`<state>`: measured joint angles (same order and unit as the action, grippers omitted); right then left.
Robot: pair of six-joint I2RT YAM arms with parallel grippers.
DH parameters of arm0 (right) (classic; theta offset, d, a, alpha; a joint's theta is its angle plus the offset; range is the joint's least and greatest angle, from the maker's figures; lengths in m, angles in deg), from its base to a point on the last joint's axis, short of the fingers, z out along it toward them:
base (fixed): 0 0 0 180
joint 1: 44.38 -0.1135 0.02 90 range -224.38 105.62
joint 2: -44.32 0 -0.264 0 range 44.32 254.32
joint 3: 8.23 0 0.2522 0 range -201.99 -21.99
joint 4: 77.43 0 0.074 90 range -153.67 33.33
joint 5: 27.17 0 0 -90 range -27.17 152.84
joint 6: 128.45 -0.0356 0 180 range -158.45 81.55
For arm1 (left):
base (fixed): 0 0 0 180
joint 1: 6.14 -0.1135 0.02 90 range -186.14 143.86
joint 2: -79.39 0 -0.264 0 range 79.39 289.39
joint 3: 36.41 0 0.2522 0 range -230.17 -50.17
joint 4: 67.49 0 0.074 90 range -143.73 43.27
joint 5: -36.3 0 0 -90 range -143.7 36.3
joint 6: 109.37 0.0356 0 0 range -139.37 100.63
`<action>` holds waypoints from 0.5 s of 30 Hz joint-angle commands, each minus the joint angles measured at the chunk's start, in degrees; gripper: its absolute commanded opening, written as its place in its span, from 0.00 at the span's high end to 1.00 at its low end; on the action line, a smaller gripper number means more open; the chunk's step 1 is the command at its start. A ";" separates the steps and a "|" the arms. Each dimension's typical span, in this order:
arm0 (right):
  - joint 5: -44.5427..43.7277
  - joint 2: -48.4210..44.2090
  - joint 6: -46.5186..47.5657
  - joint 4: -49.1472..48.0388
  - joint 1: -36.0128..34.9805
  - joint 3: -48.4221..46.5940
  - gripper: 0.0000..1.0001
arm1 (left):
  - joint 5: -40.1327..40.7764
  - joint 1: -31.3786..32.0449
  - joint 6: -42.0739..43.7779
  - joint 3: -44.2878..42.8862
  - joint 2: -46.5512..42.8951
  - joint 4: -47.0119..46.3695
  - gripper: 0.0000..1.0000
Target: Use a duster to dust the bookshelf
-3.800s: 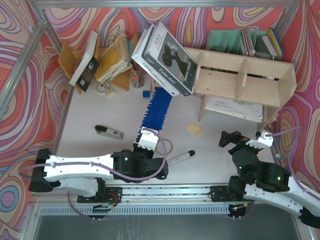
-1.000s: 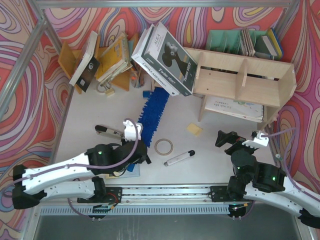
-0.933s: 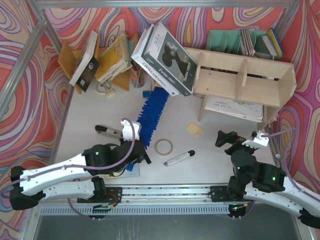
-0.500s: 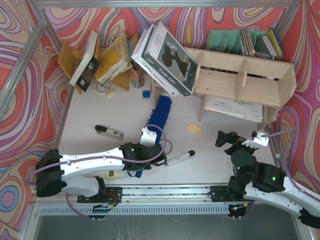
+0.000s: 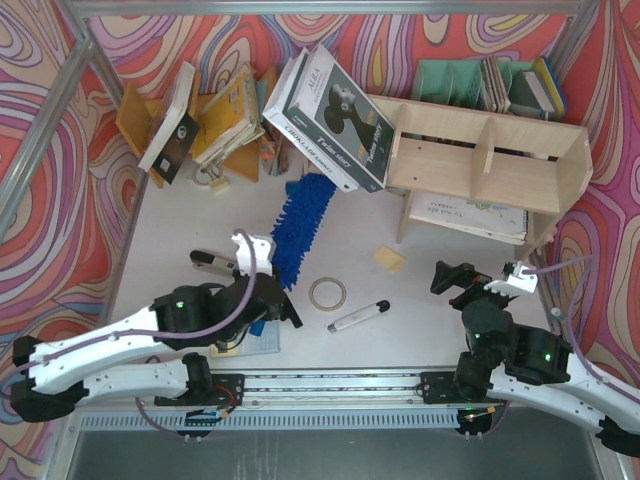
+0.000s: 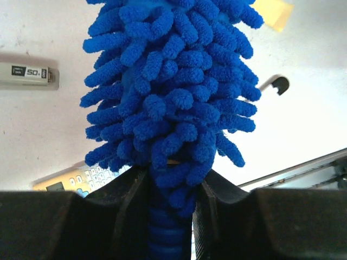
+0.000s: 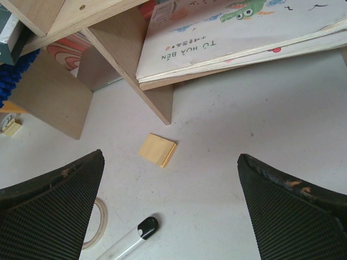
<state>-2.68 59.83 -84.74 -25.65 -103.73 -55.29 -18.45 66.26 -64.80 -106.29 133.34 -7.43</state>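
While the left end effector (image 6: pixel 171 216) clenches the duster (image 5: pixel 297 228) by its handle, the head reaches the left end of the bookshelf (image 5: pixel 480 165). Right end effector (image 5: pixel 455 276) hangs released. Dusting step, I'd say; next, swing right onto the shelf top.

picture book (image 7: pixel 238 38), upper right of the right wrist view: "TU HUA BEN", printed at a slant; accent marks not sure.
grey flat device (image 6: pixel 27 75), left edge of the left wrist view: "50."
black-and-white box (image 5: pixel 330 120), top centre of the overhead view: "ALEA"; other lines too small to read.
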 commanded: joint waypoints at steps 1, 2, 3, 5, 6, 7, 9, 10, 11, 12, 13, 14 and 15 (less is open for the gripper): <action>-0.84 -0.30 0.14 -0.13 -0.32 0.15 0.01 | 7.59 -0.39 0.77 2.12 -4.29 -2.18 1.00; -0.84 -0.26 0.14 -0.18 -0.32 0.20 0.01 | 7.19 -0.38 -0.17 2.61 -4.09 -1.81 1.00; -0.91 -0.22 0.18 -0.24 -0.29 0.25 0.01 | 6.41 -0.34 -0.97 3.04 -3.34 -1.53 1.00; -0.92 0.02 0.40 -0.39 -0.33 0.18 0.01 | 4.58 -0.34 -3.22 4.36 -1.10 -1.20 1.00; -0.93 0.11 0.40 -0.40 -0.35 0.12 0.01 | 3.58 -0.34 -4.63 4.94 0.93 -1.06 1.00; -0.91 0.20 0.45 -0.40 -0.33 0.12 0.01 | 2.24 -0.41 -5.96 5.50 2.65 -1.16 1.00; -0.92 0.22 0.43 -0.37 -0.34 0.15 0.01 | -0.70 -0.42 -7.92 5.93 7.49 -1.39 1.00; -0.93 0.22 0.41 -0.38 -0.35 0.09 0.01 | -2.30 -0.42 -8.52 5.82 9.92 -1.47 1.00; -0.94 0.22 0.45 -0.40 -0.35 0.11 0.01 | -3.70 -0.42 -9.17 5.57 12.05 -1.37 1.00; -1.00 0.22 0.41 -0.40 -0.33 0.09 0.01 | -4.57 -0.42 -9.76 5.14 14.31 -1.06 1.00; -1.00 0.27 0.40 -0.36 -0.37 0.16 0.01 | -5.24 -0.43 -10.06 4.68 15.84 -0.79 1.00; -0.99 0.31 0.45 -0.40 -0.33 0.14 0.01 | -5.37 -0.42 -10.04 4.17 17.03 -0.70 1.00; -0.97 0.31 0.44 -0.41 -0.33 0.10 0.01 | -5.13 -0.37 -9.76 3.75 17.66 -0.76 1.00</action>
<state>-2.68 59.83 -84.74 -25.65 -103.73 -55.29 -23.39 66.28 -71.07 -101.85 148.62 -8.61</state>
